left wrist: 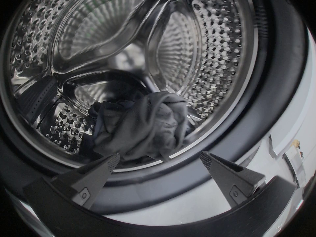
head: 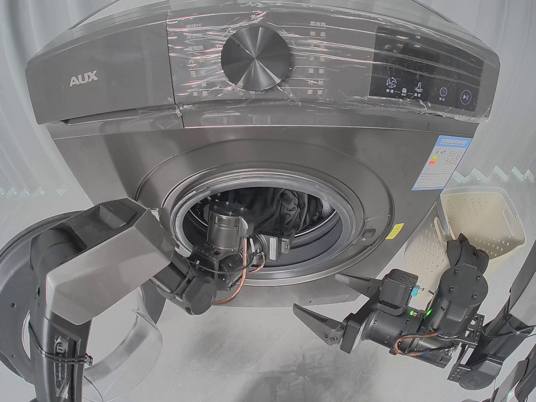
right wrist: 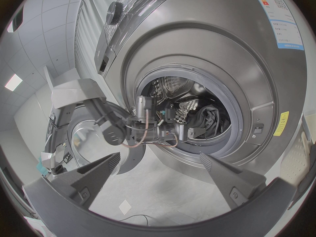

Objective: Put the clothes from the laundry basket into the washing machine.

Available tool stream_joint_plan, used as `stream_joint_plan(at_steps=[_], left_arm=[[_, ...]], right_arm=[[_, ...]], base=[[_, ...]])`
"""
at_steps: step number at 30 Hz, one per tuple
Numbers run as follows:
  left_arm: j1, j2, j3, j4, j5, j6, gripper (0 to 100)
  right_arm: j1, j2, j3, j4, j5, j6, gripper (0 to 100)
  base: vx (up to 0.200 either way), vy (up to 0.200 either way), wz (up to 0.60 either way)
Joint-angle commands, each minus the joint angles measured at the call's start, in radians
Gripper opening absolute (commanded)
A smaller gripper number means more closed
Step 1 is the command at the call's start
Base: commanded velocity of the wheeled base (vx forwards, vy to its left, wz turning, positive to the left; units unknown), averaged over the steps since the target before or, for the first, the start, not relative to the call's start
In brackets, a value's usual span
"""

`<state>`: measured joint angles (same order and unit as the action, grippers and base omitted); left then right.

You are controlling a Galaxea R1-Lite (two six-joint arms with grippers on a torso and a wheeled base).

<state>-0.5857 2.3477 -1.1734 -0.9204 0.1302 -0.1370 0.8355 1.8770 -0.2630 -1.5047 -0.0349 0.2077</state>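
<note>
**Op:** Left side first. What's my left gripper [left wrist: 158, 154] doing?

**Spotter:** It sits at the washing machine [head: 268, 140] mouth, fingers spread, nothing in them. Dark clothes [left wrist: 141, 129] lie heaped low in the drum, just beyond the tips.

**Op:** Handling?

**Spotter:** I'd judge them light and limp, apt to snag on the door seal. I'd pinch a raised fold atop the heap, not a trailing hem.

**Op:** Right side?

**Spotter:** My right gripper [head: 315, 292] hangs wide apart, empty, before the machine. The laundry basket [head: 486, 219] stands beside it, and I see a dark garment inside.
</note>
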Motion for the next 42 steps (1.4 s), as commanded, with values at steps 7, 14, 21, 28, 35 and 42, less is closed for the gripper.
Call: stream_joint_plan(at_steps=[7,14,21,28,35,42], left_arm=[[-0.175,-0.251,0.408,-0.193,0.0,-0.012,100],[-0.25,-0.403,0.597,-0.262,0.011,-0.046,100],[-0.258,-0.619,0.768,-0.293,0.014,-0.076,100],[-0.235,-0.801,0.87,-0.302,0.012,-0.078,100],[-0.187,-0.884,0.971,-0.304,0.016,-0.072,100],[-0.171,-0.982,1.029,-0.302,0.04,-0.069,100]], right_arm=[[-0.006,-0.007,0.008,0.0,0.001,0.002,100],[-0.007,-0.032,0.03,0.001,0.001,-0.001,100],[-0.039,-0.098,0.064,-0.014,0.0,-0.033,100],[-0.067,-0.184,0.088,-0.014,0.0,-0.037,100],[-0.099,-0.2,0.123,-0.011,0.0,-0.042,100],[-0.125,-0.251,0.157,0.001,0.001,-0.063,100]], base=[[0.0,0.0,0.0],[0.0,0.0,0.0],[0.0,0.0,0.0],[0.0,0.0,0.0],[-0.086,0.0,0.0],[-0.2,0.0,0.0]])
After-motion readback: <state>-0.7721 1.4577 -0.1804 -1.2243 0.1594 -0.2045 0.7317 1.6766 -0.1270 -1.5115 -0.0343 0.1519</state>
